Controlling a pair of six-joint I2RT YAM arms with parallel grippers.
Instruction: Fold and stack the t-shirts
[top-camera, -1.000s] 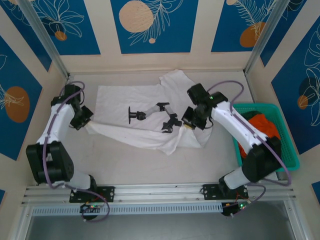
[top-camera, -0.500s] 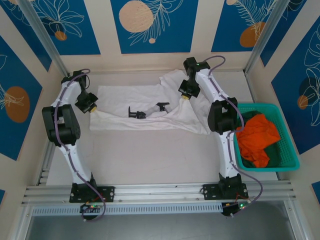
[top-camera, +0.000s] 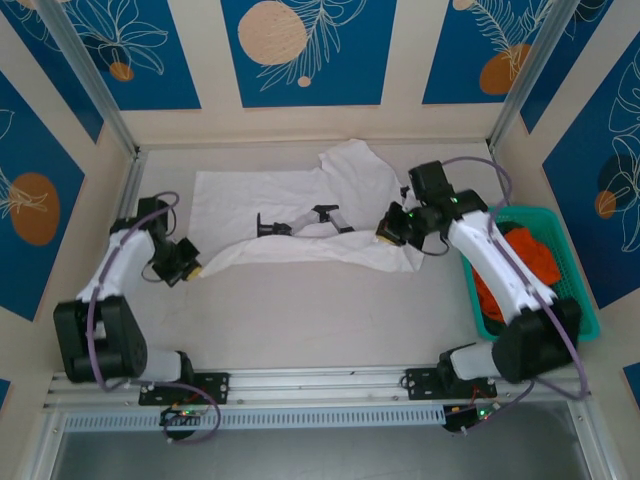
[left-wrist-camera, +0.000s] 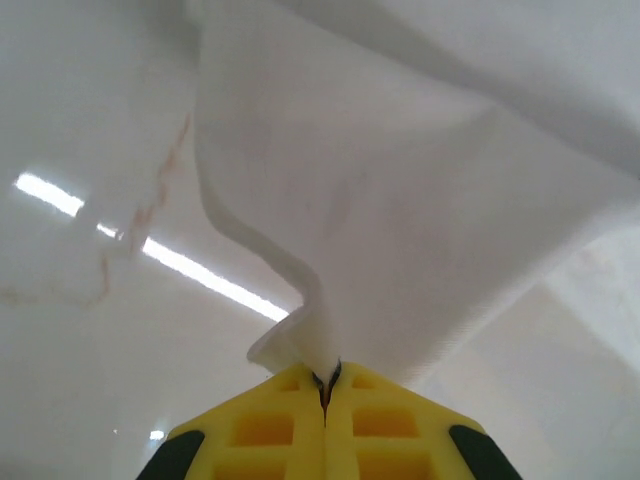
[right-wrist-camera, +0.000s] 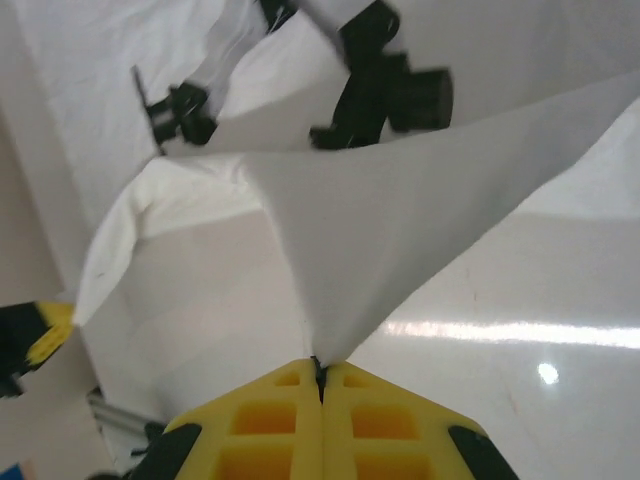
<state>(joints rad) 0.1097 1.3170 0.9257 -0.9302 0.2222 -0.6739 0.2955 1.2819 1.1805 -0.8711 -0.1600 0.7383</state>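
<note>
We are holding the white t-shirt (top-camera: 300, 190) by its near hem with both arms. The left end effector (top-camera: 188, 268) is clenched on the near-left corner, and the right end effector (top-camera: 388, 230) is clenched on the near-right corner. In each wrist view the yellow pads (left-wrist-camera: 270, 430) are pressing together with a peak of white cloth rising from the seam. Half a second ago both arms were reaching out toward the far edge of the tabletop (top-camera: 320, 320), carrying the hem over the shirt's body. Now we are drawing them back toward the near edge, the left arm coming further back than the right, so the hem is running as a loose, curved band across the middle of the tabletop. The shirt's far part is lying flat near the far edge, with its black print (top-camera: 300, 220) facing up just beyond that band. We judge that this out-and-back sweep is shaking the cloth smooth rather than folding it, so no fold is set yet. The orange t-shirt (top-camera: 538, 255) is waiting in the teal basket (top-camera: 520, 212) at the right edge, so nearly all of the task is still ahead of us.
</note>
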